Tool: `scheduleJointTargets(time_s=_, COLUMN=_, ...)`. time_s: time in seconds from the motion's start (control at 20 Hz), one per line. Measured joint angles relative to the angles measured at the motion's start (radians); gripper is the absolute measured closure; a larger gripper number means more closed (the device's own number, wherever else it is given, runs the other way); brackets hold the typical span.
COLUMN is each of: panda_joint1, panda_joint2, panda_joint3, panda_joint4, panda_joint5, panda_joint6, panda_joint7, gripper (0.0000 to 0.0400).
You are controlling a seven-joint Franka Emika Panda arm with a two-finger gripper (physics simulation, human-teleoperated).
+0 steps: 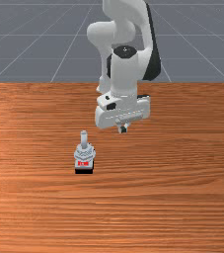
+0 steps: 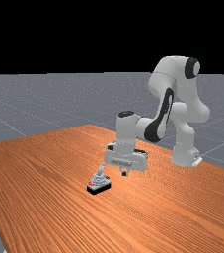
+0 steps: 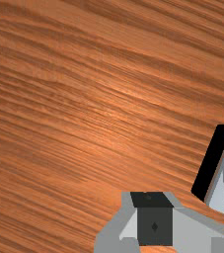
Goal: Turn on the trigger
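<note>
Front view: toggle switch [image 1: 84,154] on the wood table [image 1: 158,197], lever [image 1: 84,139] pointing upward, nearer than the two-finger gripper [image 1: 123,130] and to the front view's left of it; fingertips pressed together

Front view: switch [image 1: 84,152] stands on table [image 1: 172,207], left of centre. Gripper [image 1: 123,130] is above table, to the front view's right of switch and behind it, apart. Far view: switch left of gripper; arm base [image 2: 184,148] at right.
</note>
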Motion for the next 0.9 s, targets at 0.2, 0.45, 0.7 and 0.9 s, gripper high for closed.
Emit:
scheduleJointTargets(time_s=0.2, panda_joint1=0.016, panda_joint2=0.056, panda_joint3=-0.031, panda_joint4=0.049, panda_joint5=0.031, panda_joint6=0.011, panda_joint7=0.09, gripper=0.04)
scheduleJointTargets(time_s=0.45, panda_joint1=-0.097, panda_joint2=0.106, panda_joint3=0.082, panda_joint4=0.063, panda_joint5=-0.023, panda_joint6=0.036, panda_joint7=-0.424, gripper=0.04)
scheduleJointTargets(time_s=0.7, panda_joint1=-0.074, panda_joint2=0.051, panda_joint3=0.072, panda_joint4=-0.021, panda_joint5=-0.019, panda_joint6=0.182, panda_joint7=-0.374, gripper=0.04)
scheduleJointTargets(time_s=0.9, panda_joint1=-0.02, panda_joint2=-0.013, panda_joint3=0.022, panda_joint4=-0.085, panda_joint5=-0.008, panda_joint6=0.078, panda_joint7=-0.14, gripper=0.04)
